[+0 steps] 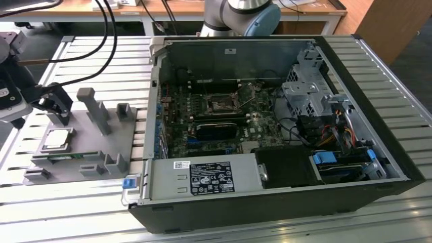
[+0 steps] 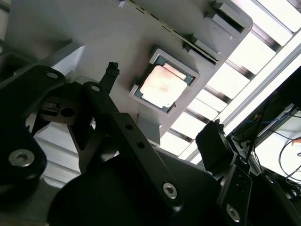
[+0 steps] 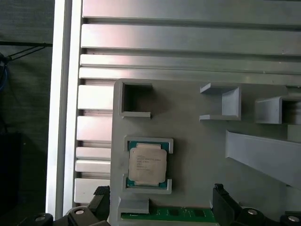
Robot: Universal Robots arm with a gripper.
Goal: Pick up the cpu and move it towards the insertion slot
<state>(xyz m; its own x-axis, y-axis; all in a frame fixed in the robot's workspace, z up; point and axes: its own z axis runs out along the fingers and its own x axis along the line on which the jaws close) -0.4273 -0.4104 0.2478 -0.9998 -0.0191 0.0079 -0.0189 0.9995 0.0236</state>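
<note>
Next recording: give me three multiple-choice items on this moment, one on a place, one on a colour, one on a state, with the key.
1. Where does the small square silvery-topped cpu lie?
A. In the motherboard's metal-framed socket
B. In a recess of the grey plastic fixture tray
C. On the computer case's power supply

2. What colour is the narrow circuit strip beside the cpu on that tray?
A. Green
B. Red
C. Yellow

3. How do the jaws of the black gripper stand?
A. Shut on the cpu
B. Shut on a cable
C. Apart, holding nothing

Key:
1 B, the chip sits framed in the tray in both wrist views.
2 A, the strip shows green in the first wrist view.
3 C, the jaws stand wide apart while the cpu lies untouched on the tray.
</note>
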